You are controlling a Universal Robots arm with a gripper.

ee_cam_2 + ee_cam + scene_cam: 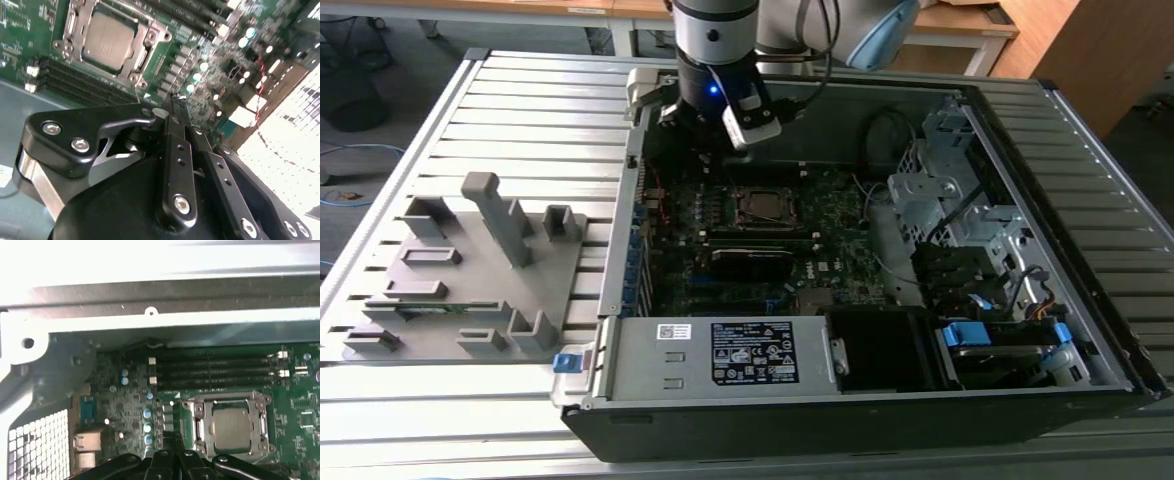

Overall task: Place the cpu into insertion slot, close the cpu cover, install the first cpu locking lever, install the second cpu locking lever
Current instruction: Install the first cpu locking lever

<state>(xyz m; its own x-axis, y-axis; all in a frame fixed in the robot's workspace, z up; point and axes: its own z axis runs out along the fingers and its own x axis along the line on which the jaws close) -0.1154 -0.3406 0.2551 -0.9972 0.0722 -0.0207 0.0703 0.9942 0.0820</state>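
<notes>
The cpu [107, 40] lies flat in the insertion slot [765, 207] on the green motherboard, its grey metal top showing through the window of the cpu cover [145, 37]. The cover lies down flat around the cpu [231, 427] in both wrist views. My gripper [172, 102] hangs above the board beside the slot, near the end of the far memory slots, and touches nothing. Its black fingers [176, 150] are pressed together, shut on nothing. In the exterior view the gripper [710, 140] hovers over the far part of the open case, beyond the slot.
The open computer case [1067, 110] lies on a slatted metal table. Long black memory slots [215, 367] run beside the socket. A white-labelled silver box [720, 355] fills the near edge. A grey fixture tray [467, 270] stands at the exterior view's left.
</notes>
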